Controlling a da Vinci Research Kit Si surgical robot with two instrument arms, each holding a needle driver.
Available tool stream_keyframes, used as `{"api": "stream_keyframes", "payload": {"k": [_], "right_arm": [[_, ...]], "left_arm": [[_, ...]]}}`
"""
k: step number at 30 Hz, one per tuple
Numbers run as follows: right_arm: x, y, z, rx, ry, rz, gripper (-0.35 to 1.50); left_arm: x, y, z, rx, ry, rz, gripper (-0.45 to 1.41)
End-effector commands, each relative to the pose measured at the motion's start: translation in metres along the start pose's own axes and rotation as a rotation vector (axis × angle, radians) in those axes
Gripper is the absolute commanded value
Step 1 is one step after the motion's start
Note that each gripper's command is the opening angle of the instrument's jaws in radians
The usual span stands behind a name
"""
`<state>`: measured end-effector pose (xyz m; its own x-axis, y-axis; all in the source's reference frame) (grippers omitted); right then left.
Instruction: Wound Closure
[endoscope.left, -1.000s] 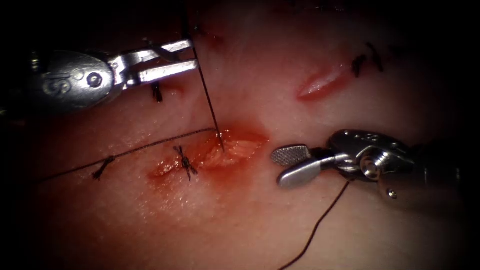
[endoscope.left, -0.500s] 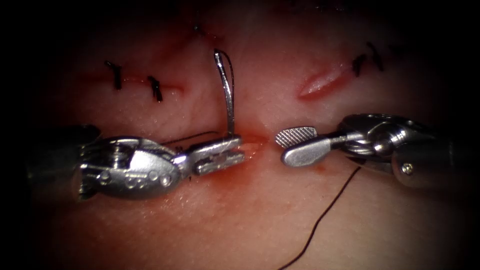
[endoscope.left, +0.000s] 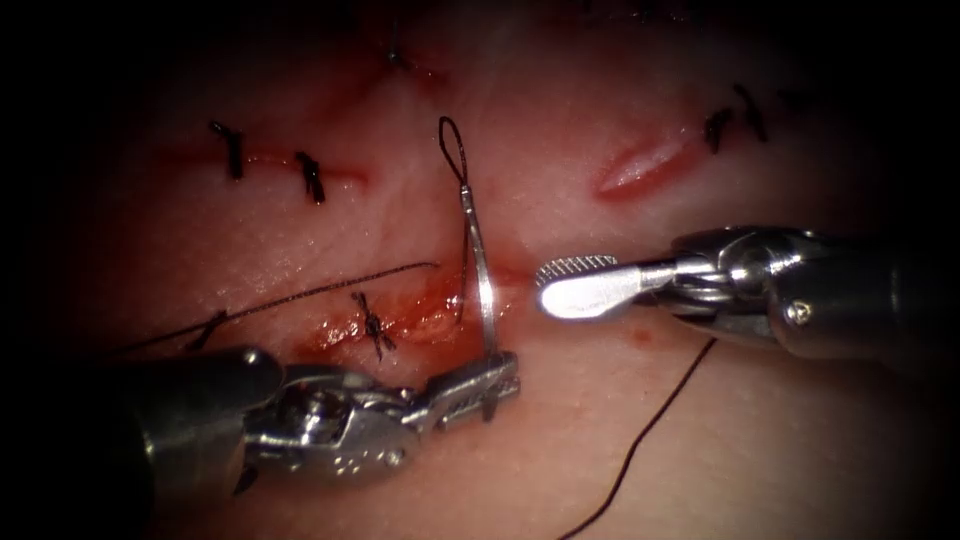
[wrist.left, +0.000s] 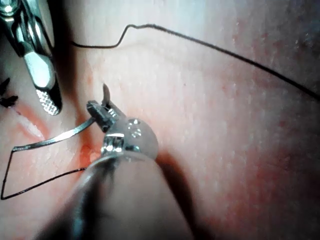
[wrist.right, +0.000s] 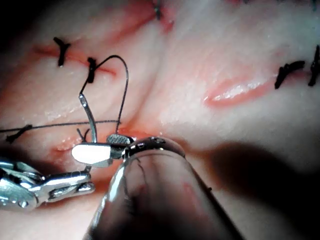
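Observation:
My left tool (endoscope.left: 500, 378) comes in from the lower left, shut on the curved needle (endoscope.left: 482, 275) close to its point. The needle lies across the cut (endoscope.left: 440, 305) and looks free of the tissue (endoscope.left: 560, 440). Its tail points away from me, and a thread loop (endoscope.left: 451, 135) runs from the tail back down into the cut. In the left wrist view the jaws (wrist.left: 101, 107) clamp the needle (wrist.left: 55, 140), with the point sticking out past them. My right tool (endoscope.left: 545, 283) is open at the cut's right end, holding nothing; its jaws (wrist.right: 102, 147) sit beside the needle (wrist.right: 90, 112).
A knotted stitch (endoscope.left: 372, 325) sits on the cut's left part. A thread strand (endoscope.left: 280, 298) trails off to the left and another (endoscope.left: 650, 430) runs below the right tool. Stitched cuts (endoscope.left: 312, 178) lie at the upper left. A small open cut (endoscope.left: 640, 165) lies at the upper right.
The left tool came down from the upper left and brought the needle it already held to the cut. It then drew the needle toward the lower edge. The right tool shifted slightly left.

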<state>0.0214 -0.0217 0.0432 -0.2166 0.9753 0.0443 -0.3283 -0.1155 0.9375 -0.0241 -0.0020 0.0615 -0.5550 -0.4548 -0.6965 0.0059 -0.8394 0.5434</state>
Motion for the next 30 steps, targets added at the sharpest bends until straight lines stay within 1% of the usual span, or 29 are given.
{"api": "stream_keyframes", "payload": {"k": [1, 7, 18, 24, 28, 30], "right_arm": [[0.0001, 0.0001, 0.0015, -0.002, 0.007, 0.005, 1.28], [-0.0001, 0.0003, 0.0027, -0.032, 0.005, -0.014, 1.30], [-0.0014, 0.0013, 0.0045, -0.048, -0.023, -0.059, 1.30], [-0.0010, 0.0015, 0.0055, -0.058, -0.014, -0.094, 1.33], [-0.0008, 0.0012, 0.0062, -0.058, -0.012, -0.107, 1.33], [-0.0009, 0.0011, 0.0064, -0.055, -0.014, -0.112, 1.30]], "left_arm": [[0.0000, 0.0001, 0.0007, 0.000, -0.006, 0.005, -0.45], [0.0013, 0.0000, 0.0004, 0.001, -0.034, 0.058, -0.45], [0.0015, -0.0002, 0.0003, 0.001, -0.033, 0.061, -0.45], [0.0017, -0.0001, 0.0003, 0.001, -0.028, 0.062, -0.45], [0.0018, 0.0000, 0.0005, 0.001, -0.027, 0.062, -0.45], [0.0018, 0.0000, 0.0004, 0.001, -0.027, 0.062, -0.45]]}}
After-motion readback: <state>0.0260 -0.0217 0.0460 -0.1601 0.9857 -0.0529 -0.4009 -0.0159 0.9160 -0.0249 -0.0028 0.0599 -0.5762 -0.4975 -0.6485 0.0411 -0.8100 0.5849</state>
